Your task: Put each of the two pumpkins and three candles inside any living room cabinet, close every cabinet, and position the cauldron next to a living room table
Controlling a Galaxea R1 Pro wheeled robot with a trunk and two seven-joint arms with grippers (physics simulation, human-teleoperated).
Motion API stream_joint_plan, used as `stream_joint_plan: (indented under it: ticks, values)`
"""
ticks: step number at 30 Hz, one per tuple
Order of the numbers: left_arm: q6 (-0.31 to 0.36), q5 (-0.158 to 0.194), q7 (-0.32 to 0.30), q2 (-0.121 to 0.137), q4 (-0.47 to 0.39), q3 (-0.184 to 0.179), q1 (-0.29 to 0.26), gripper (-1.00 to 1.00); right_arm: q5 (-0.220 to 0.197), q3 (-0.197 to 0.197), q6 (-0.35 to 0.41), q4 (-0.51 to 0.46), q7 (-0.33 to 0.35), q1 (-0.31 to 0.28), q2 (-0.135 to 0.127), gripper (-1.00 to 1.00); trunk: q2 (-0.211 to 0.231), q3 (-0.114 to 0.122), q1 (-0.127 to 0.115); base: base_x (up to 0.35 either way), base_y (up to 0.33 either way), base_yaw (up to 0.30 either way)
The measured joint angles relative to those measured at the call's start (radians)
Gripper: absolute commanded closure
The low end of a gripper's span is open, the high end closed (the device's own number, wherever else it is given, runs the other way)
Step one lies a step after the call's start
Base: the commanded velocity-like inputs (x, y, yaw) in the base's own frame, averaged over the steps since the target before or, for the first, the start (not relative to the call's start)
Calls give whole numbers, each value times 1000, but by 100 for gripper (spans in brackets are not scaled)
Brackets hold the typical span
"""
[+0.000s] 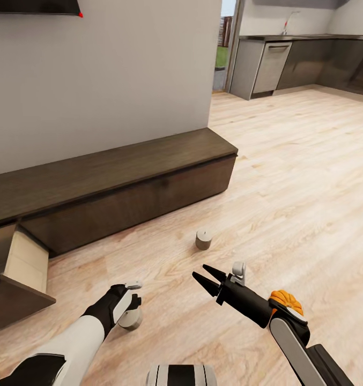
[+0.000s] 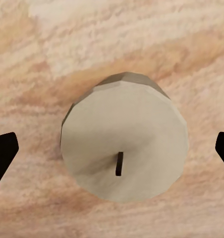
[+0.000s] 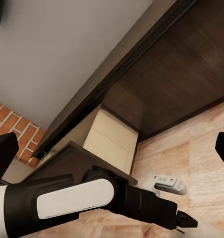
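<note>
The long, low dark brown wooden cabinet (image 1: pixel 122 187) has a drawer (image 1: pixel 20 268) open at its left end. The left gripper (image 2: pixel 112 148) hovers, fingers spread, over a stubby cream-white candle (image 2: pixel 124 144) on the floor before the cabinet: lower squarely, then pinch. The right gripper (image 1: pixel 209 279) idles with spread fingers.

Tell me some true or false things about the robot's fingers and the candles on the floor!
1. The left gripper hangs over a candle with its fingers open. True.
2. A second candle stands on the cabinet. False: it stands on the wood floor in front of it.
3. The cabinet's drawer is open. True.
4. The right gripper holds the pumpkin. False: its fingers are open and empty; the pumpkin sits behind that arm.
</note>
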Motion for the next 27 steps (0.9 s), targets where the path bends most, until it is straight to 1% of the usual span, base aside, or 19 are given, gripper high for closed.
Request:
stream_joint_plan:
  ticks: [3,7,12,19,27]
  values:
    - [0,1,0,-1,0,-1,0,-100,0,0,0,0,0,0,0,-100,0,0,0,0,0,0]
    - [0,1,0,-1,0,-1,0,-100,0,0,0,0,0,0,0,-100,-1,-15,2,0,0,0]
    - [1,1,-3,-1,0,-1,0,-100,0,0,0,0,0,0,0,-100,-1,-15,2,0,0,0]
    - [1,1,-3,-1,0,-1,0,-100,0,0,0,0,0,0,0,-100,-1,-15,2,148,0,0]
    - [1,1,-2,-1,0,0,0,-100,0,0,0,0,0,0,0,-100,-1,-15,2,15,0,0]
